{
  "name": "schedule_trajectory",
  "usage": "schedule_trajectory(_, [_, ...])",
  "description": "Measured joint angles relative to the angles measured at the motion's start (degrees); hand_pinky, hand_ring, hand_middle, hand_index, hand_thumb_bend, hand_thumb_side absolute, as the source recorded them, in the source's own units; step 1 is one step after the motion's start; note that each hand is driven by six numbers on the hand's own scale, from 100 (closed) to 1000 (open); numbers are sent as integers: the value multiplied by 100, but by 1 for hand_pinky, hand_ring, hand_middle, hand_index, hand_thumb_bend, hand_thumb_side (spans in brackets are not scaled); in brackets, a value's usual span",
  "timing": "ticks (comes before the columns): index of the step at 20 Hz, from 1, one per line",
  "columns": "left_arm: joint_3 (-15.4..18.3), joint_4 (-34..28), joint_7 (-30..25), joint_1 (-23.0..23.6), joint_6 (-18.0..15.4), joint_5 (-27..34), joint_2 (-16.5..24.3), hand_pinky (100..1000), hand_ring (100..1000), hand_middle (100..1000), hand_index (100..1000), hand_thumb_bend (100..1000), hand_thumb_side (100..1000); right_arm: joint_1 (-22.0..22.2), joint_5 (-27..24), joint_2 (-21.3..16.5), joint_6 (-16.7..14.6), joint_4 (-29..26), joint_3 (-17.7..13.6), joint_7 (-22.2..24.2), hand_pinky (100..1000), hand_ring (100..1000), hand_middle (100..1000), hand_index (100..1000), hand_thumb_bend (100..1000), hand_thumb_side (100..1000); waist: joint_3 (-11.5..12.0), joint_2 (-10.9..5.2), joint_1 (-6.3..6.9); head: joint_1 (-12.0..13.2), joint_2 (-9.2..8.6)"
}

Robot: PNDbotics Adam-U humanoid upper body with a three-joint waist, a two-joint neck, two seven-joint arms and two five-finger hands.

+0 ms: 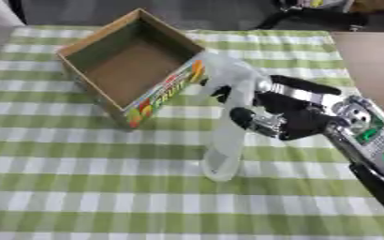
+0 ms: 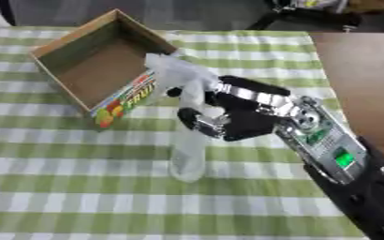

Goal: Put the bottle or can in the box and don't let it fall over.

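Observation:
A clear plastic bottle (image 1: 226, 126) stands upright on the green checked tablecloth, its base near the middle of the table and its top close to the box's near right wall. My right hand (image 1: 273, 112) comes in from the right and its fingers and thumb are open on either side of the bottle's upper half. The open cardboard box (image 1: 129, 65) with fruit print on its near side sits at the back left, empty inside. My left hand shows in neither view.
The checked tablecloth (image 1: 80, 187) covers the table in front and left of the bottle. Bare brown tabletop (image 1: 372, 61) runs along the right. Dark chair legs and floor lie beyond the far edge.

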Motion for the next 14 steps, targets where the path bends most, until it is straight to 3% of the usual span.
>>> schedule_trajectory(14, [-1, 1, -19, 0, 1, -15, -4, 934, 843, 944, 857, 120, 857, 103, 198, 199, 248, 0, 200, 83, 979, 1000, 1000, 1000, 100, 635, 14, 34, 0, -14, -31])
